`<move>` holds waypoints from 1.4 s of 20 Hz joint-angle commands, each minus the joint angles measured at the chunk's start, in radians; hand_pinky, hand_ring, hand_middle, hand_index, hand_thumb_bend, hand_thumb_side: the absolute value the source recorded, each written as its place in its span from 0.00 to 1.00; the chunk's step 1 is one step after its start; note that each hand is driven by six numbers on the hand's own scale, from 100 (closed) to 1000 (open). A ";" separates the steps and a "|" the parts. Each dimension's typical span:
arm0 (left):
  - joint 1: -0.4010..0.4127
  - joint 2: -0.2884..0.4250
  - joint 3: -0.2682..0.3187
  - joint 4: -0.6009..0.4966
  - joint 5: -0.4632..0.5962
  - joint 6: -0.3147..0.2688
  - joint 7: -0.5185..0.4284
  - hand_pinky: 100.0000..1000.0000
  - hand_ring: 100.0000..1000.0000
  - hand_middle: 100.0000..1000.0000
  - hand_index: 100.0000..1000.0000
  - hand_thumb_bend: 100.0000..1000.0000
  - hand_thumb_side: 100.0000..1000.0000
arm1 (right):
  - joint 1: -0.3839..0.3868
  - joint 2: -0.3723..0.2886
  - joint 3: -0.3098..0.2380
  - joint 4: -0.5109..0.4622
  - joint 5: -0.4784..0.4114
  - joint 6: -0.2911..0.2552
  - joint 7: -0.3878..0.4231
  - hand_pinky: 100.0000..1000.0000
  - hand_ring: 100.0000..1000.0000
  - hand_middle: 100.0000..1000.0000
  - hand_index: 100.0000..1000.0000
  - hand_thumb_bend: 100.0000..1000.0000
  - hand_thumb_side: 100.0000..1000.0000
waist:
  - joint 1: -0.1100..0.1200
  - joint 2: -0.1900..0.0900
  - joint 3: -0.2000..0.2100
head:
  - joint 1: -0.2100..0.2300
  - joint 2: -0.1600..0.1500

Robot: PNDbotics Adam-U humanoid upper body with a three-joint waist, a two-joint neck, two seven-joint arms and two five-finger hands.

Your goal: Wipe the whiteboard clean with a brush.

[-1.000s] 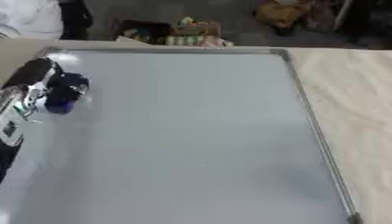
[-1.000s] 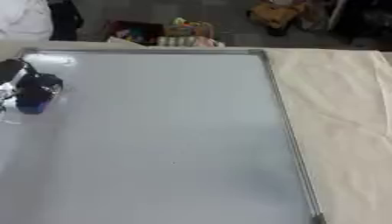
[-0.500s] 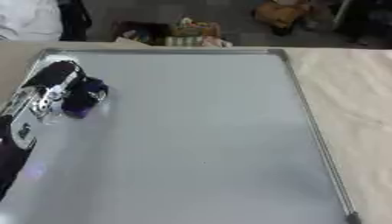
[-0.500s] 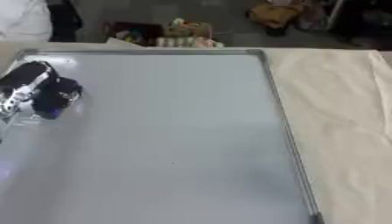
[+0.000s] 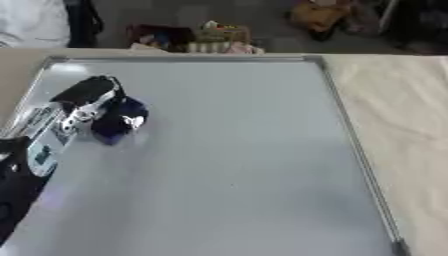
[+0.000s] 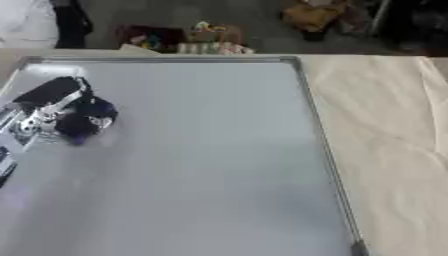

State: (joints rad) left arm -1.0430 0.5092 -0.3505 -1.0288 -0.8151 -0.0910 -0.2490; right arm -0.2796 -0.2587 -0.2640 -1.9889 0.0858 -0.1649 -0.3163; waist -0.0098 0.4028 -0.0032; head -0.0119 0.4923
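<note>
A large grey whiteboard [image 5: 236, 165] with a metal frame lies flat and fills most of the view; I see no marks on it. My left hand [image 5: 87, 100] comes in from the left edge and is curled round a dark blue brush [image 5: 118, 122], which rests on the board's left part. The right hand shows in neither view.
A cream cloth [image 5: 402, 130] covers the table to the right of the board. Beyond the far edge lies clutter: a dark box [image 5: 162, 36] and coloured items. A person's white sleeve [image 5: 31, 22] shows at the top left corner.
My left hand has slid the brush rightward and a little toward me across the board's left part. The board itself has not moved.
</note>
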 commanded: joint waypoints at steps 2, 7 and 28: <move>-0.001 0.041 -0.030 -0.082 0.042 -0.010 -0.023 0.48 0.45 0.20 0.49 0.04 0.51 | -0.003 -0.011 -0.002 -0.011 -0.005 0.005 0.001 0.85 0.77 0.53 0.84 0.00 1.00 | 0.002 -0.034 0.005 | -0.007 0.016; 0.014 0.055 -0.053 -0.171 0.107 -0.001 -0.040 0.49 0.45 0.20 0.49 0.02 0.51 | -0.003 -0.011 0.000 -0.011 -0.007 0.006 0.001 0.85 0.77 0.53 0.84 0.00 1.00 | 0.005 -0.044 0.012 | -0.013 0.029; 0.050 0.118 -0.214 -0.494 0.191 0.008 -0.080 0.47 0.45 0.20 0.49 0.03 0.48 | 0.003 -0.010 0.003 -0.011 -0.014 0.014 0.006 0.85 0.77 0.53 0.84 0.00 1.00 | 0.009 -0.062 0.031 | -0.019 0.023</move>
State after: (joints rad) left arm -0.9807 0.5971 -0.5674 -1.4955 -0.6318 -0.0894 -0.3309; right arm -0.2720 -0.2583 -0.2577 -1.9889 0.0760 -0.1529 -0.3116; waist -0.0020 0.3654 0.0268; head -0.0298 0.5252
